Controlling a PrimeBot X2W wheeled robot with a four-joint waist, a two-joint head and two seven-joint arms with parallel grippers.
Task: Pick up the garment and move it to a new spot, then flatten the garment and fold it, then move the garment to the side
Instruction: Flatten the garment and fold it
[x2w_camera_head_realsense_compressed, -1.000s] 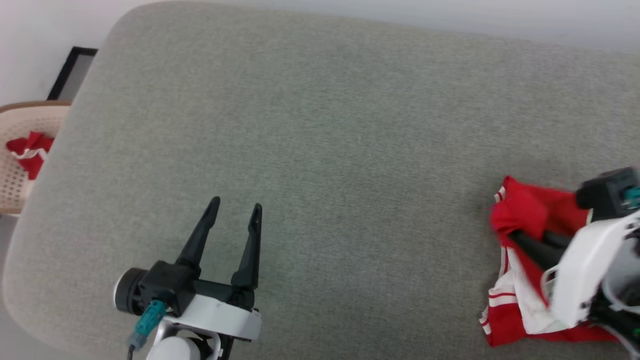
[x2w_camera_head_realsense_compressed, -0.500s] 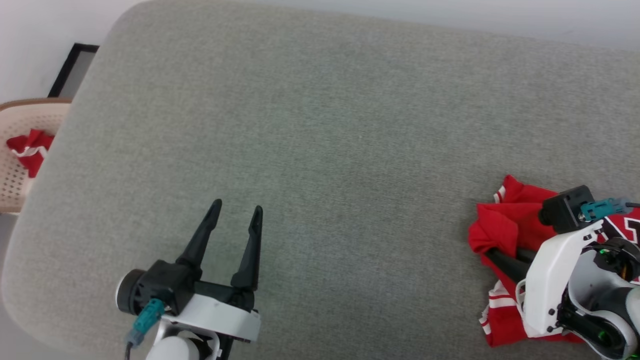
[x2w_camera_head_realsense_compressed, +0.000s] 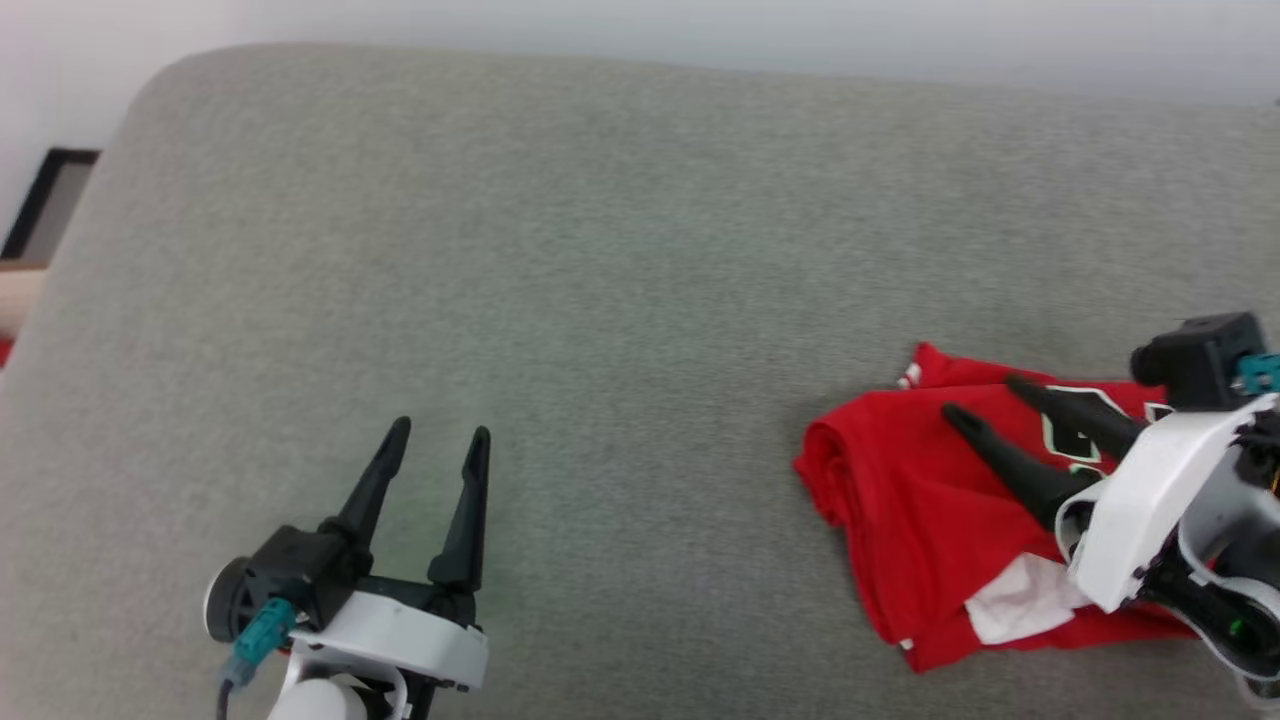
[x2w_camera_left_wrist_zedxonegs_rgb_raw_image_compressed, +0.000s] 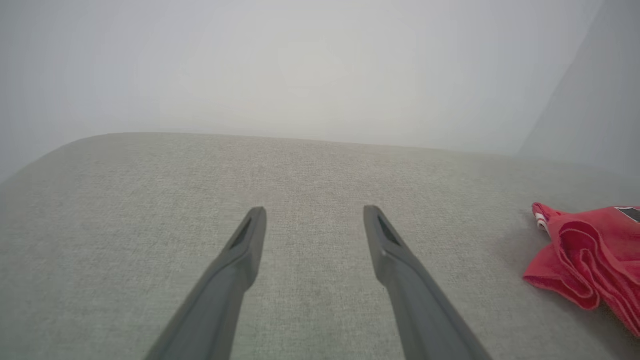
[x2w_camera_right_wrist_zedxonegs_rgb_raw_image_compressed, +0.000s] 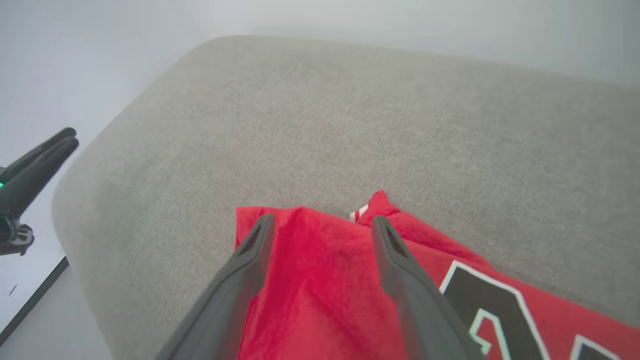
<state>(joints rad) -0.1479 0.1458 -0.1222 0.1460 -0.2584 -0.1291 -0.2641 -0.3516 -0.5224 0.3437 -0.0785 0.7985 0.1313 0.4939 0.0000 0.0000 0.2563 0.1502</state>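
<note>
The garment is seen at the lower right of the head view, lying bunched on the upholstered surface. It is made of bright red soft jersey, rolled into thick rounded folds along its left edge. A white sleeve patch is exposed at its lower edge, and a bit of red-white striped trim is visible at its top. Black printed figures with white outlines are spread over its right part. In the left wrist view the garment is found at the right edge, its folds curled like a scroll. In the right wrist view the garment is seen at the bottom centre.

The right gripper is held over the garment with its dark tapered fingers spread apart and nothing clamped between them; whether the cloth is touched cannot be told. The same spread is shown in its own view. The left gripper is kept at the lower left, well apart from the garment, with its jaws parted and empty.

The surface is covered in grey woven fabric, with rounded padded corners. A dark frame is glimpsed at the upper left
</note>
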